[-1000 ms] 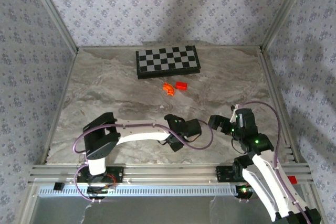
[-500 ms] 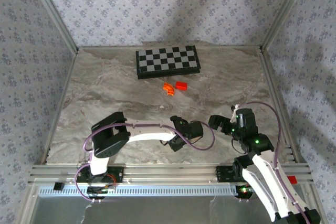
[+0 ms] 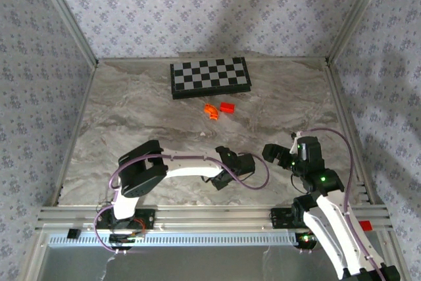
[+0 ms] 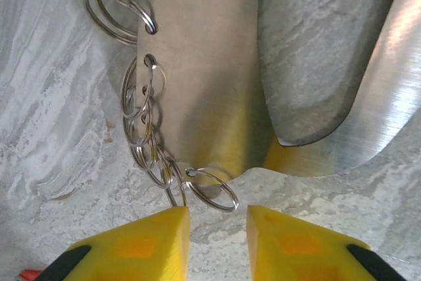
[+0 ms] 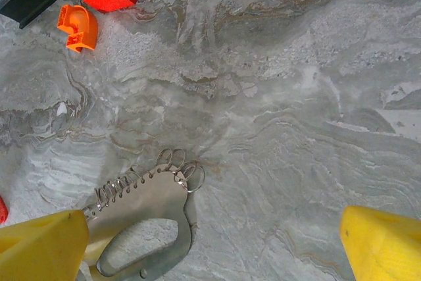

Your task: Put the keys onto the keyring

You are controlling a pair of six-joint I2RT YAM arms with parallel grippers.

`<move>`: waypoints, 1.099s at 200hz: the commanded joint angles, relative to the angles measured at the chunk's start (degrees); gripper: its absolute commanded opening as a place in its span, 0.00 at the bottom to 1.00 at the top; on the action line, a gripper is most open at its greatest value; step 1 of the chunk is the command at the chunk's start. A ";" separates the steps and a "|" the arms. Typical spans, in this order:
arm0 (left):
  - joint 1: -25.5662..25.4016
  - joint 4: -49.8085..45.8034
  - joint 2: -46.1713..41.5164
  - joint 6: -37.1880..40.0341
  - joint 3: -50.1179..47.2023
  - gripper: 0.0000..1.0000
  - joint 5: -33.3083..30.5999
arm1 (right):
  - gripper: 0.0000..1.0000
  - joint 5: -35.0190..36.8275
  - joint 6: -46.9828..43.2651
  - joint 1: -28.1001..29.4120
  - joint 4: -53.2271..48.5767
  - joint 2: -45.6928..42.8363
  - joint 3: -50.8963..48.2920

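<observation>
The keyring [image 4: 197,90] is a flat steel plate with an oval opening and several split rings along one edge, lying on the marble table. My left gripper [image 4: 218,218] points down at it. Its yellow fingers stand a narrow gap apart with nothing between them, and the end ring [image 4: 212,189] lies just beyond the tips. From above, the left gripper [image 3: 223,168] is at the table's near middle. My right gripper [image 5: 210,248] is wide open, with the keyring [image 5: 148,212] near its left finger. Of the keys I see a tiny red-orange sliver [image 4: 26,273] at the frame edge.
A black-and-white checkerboard [image 3: 210,77] lies at the back of the table. In front of it sit an orange curved piece [image 3: 210,110] and a red block [image 3: 227,106]. Patterned walls close in three sides; the arms' bases stand along the near rail.
The left arm has swung its elbow and gripper a little to the right, and its fingers have drawn closer together. The right arm has not moved.
</observation>
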 commanded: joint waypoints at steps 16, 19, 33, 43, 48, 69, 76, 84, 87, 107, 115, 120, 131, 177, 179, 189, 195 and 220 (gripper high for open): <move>-1.17 -2.33 1.20 0.57 1.78 0.26 -1.51 | 1.00 0.39 -0.15 -0.43 -1.61 -0.86 0.02; -1.19 -2.46 1.11 0.47 1.80 0.26 -1.52 | 1.00 0.32 -0.15 -0.44 -1.61 -0.86 0.07; -1.64 -2.86 1.02 0.36 2.15 0.28 -1.89 | 1.00 0.27 -0.09 -0.47 -1.52 -0.86 0.05; -1.91 -3.15 0.93 0.33 2.49 0.29 -2.16 | 1.00 0.22 -0.15 -0.47 -1.48 -0.93 0.07; -2.08 -3.24 0.85 0.27 2.74 0.29 -2.18 | 1.00 0.22 -0.08 -0.47 -1.44 -0.95 -0.06; -2.57 -3.25 1.08 0.35 3.34 0.27 -1.60 | 0.99 0.30 -0.15 -0.47 -1.43 -0.89 -0.09; -2.50 -3.35 1.30 0.35 3.47 0.27 -1.70 | 1.00 0.31 -0.14 -0.47 -1.43 -0.91 -0.09; -2.49 -3.49 1.75 0.35 3.50 0.27 -2.20 | 1.00 0.31 -0.08 -0.49 -1.52 -1.00 -0.06; -2.56 -3.52 1.90 0.35 3.50 0.27 -2.35 | 1.00 0.31 -0.14 -0.55 -1.52 -1.03 -0.03; -2.53 -3.56 2.48 0.57 3.48 0.27 -3.14 | 1.00 0.31 -0.15 -0.56 -1.52 -1.13 -0.05; -2.53 -3.19 2.50 0.70 3.38 0.27 -2.89 | 1.00 0.39 -0.14 -0.56 -1.44 -1.17 -0.11; -2.57 -3.05 2.60 0.62 3.38 0.27 -2.73 | 1.00 0.44 -0.10 -0.52 -1.36 -1.11 -0.15; -2.58 -3.00 2.78 0.46 3.35 0.27 -2.94 | 1.00 0.57 -0.07 -0.56 -1.41 -1.17 -0.24; -2.49 -3.22 3.22 0.09 3.21 0.27 -4.66 | 1.00 0.66 -0.08 -0.63 -1.19 -1.13 -0.20; -2.47 -3.19 3.22 0.09 3.14 0.27 -4.71 | 1.00 0.71 -0.05 -0.64 -1.18 -1.13 -0.26; -2.48 -3.05 3.25 0.15 3.12 0.27 -4.74 | 1.00 0.83 -0.03 -0.72 -1.04 -1.17 -0.21; -2.44 -2.94 3.24 0.26 2.96 0.27 -4.99 | 1.00 0.84 0.06 -0.76 -0.99 -1.13 -0.15; -2.23 -3.23 3.56 0.35 3.03 0.27 -5.87 | 1.00 0.62 -0.05 -1.04 -0.81 -1.13 -0.22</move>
